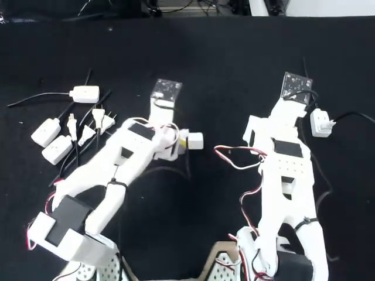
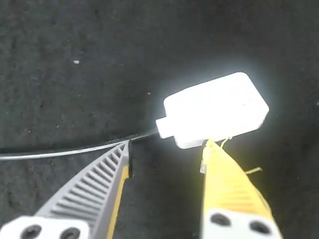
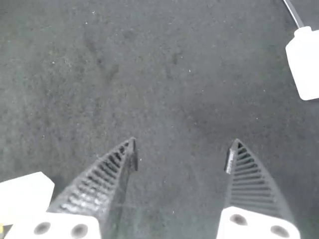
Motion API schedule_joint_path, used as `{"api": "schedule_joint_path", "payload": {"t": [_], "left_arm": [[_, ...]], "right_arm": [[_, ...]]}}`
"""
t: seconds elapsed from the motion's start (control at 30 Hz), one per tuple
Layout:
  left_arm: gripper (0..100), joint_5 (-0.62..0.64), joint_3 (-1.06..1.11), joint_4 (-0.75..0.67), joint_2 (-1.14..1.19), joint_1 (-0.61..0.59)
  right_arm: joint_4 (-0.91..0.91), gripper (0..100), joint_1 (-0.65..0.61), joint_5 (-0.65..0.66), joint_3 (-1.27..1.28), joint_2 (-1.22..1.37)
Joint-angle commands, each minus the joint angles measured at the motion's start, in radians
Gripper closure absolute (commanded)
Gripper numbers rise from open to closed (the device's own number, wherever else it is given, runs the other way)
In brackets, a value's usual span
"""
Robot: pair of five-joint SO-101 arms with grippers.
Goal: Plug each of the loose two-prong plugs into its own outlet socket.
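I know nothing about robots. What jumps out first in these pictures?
White on black: the left arm and right arm stretch across the dark table. The left gripper hangs open at a white corded block mid-table. A cluster of white plugs and blocks lies toward the high view's left edge.

White arms, black servos, red wires, ribbed grey jaws.

Two robot arms. Five white outlet sockets. Roughly four loose two-prong plugs; the tangle makes the count unsure.
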Motion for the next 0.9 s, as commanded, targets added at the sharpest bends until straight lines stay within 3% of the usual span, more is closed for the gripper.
{"api": "schedule_joint_path", "payload": {"t": [0.0,0.17,0.33,0.6,0.87], "left_arm": [[77,0.018,-0.036,0.064,-0.04,-0.019],[77,-0.028,-0.183,0.244,-0.029,-0.056],[77,0.025,-0.213,0.195,-0.008,-0.142],[77,0.048,-0.262,0.178,0.095,-0.084],[77,0.048,-0.272,0.233,0.262,-0.251]], "right_arm": [[0.006,73.0,-0.017,0.0,-0.022,-0.027],[0.003,73.0,-0.017,0.0,-0.013,-0.027],[0.003,73.0,-0.017,-0.002,-0.013,-0.027],[0.003,73.0,-0.017,-0.005,-0.01,-0.027],[0.003,73.0,-0.017,-0.005,-0.01,-0.027]]}}
